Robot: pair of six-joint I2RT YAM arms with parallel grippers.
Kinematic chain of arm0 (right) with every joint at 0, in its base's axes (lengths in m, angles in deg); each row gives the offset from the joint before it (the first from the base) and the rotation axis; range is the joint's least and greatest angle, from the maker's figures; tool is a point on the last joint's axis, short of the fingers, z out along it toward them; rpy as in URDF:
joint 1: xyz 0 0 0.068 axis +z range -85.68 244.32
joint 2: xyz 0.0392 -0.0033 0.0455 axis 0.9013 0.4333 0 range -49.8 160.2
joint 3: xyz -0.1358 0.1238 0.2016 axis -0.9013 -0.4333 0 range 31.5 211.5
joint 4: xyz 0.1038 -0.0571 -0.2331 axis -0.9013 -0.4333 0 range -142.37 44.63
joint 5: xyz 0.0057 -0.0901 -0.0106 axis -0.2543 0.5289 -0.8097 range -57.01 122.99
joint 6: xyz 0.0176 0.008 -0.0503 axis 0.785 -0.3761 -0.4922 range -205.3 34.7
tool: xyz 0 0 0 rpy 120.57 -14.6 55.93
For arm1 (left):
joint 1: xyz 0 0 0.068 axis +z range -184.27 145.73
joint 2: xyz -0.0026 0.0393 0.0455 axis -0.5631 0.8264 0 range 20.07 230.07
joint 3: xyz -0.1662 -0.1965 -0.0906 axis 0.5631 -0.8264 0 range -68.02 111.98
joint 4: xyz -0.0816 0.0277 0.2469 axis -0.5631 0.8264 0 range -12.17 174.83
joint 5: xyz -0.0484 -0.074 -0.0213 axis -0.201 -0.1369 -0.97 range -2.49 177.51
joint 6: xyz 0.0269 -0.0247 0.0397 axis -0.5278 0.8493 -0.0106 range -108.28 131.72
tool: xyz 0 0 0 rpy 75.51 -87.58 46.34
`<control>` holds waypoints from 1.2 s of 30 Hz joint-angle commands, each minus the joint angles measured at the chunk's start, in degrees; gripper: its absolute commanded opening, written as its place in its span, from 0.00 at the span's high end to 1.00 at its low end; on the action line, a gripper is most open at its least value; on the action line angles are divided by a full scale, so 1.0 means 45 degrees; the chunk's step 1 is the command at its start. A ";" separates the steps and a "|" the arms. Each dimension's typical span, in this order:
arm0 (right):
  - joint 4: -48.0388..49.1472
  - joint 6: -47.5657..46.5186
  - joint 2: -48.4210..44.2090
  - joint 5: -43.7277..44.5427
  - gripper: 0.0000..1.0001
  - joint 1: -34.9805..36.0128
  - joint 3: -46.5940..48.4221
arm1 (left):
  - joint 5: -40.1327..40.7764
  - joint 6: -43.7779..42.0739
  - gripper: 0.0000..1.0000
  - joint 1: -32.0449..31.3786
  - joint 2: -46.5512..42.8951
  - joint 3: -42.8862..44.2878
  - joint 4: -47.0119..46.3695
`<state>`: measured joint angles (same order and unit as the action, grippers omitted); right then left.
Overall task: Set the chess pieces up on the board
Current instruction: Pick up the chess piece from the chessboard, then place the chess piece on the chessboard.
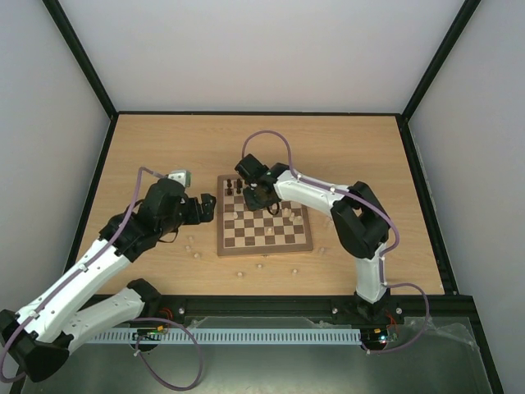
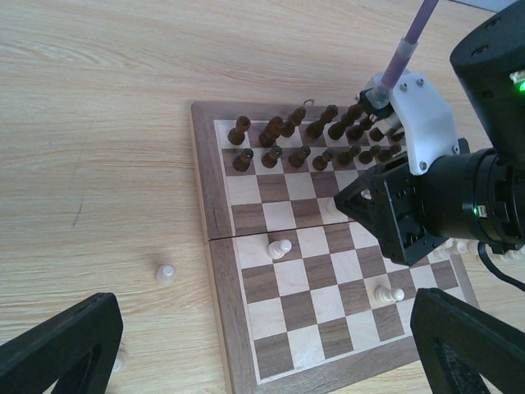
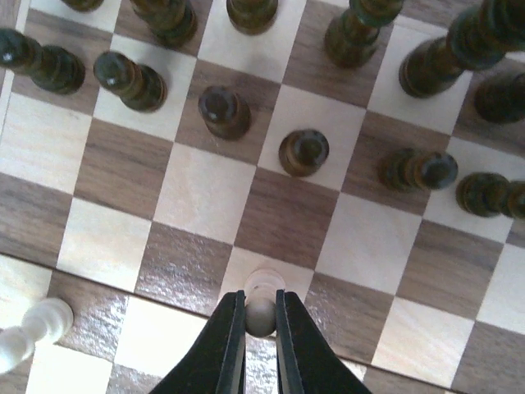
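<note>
Between the right gripper's (image 3: pixel 261 308) clenched fingers, a cream pawn (image 3: pixel 264 284) is sitting gripped, its long axis pointing ahead toward the dark pieces (image 3: pixel 304 153). Only the right wrist view is showing this. The left gripper (image 2: pixel 264 328) is hanging spread wide.

A light-wood counter (image 1: pixel 344 148) filled the enclosure, its grain running side to side under soft, even light. Plain white walls (image 1: pixel 262 49) rose behind it and on either side of it, meeting at black frame posts (image 1: pixel 82 57) above its far corners. Along its near edge ran a black rail (image 1: pixel 262 305), then a slotted white strip (image 1: pixel 262 336).
</note>
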<state>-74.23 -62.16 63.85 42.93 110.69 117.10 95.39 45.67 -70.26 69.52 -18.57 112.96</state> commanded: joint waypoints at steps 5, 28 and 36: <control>-0.1065 0.0082 -0.1207 0.0343 0.93 0.0521 -0.0662 | 0.0190 -0.0241 0.01 -0.0012 -0.0864 -0.0129 -0.0166; -0.1085 0.0562 -0.2795 0.0295 0.94 0.1390 -0.2579 | 0.0748 0.0035 0.01 -0.0011 -0.1655 -0.0364 -0.0212; -0.1083 0.0562 -0.2230 0.0159 0.94 0.1900 -0.2404 | 0.0729 0.0047 0.01 -0.0013 -0.1618 -0.0364 -0.0186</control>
<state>-76.81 -60.37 52.02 43.93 118.19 106.15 97.88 45.61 -70.26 62.42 -19.67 112.72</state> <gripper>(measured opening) 0.066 0.993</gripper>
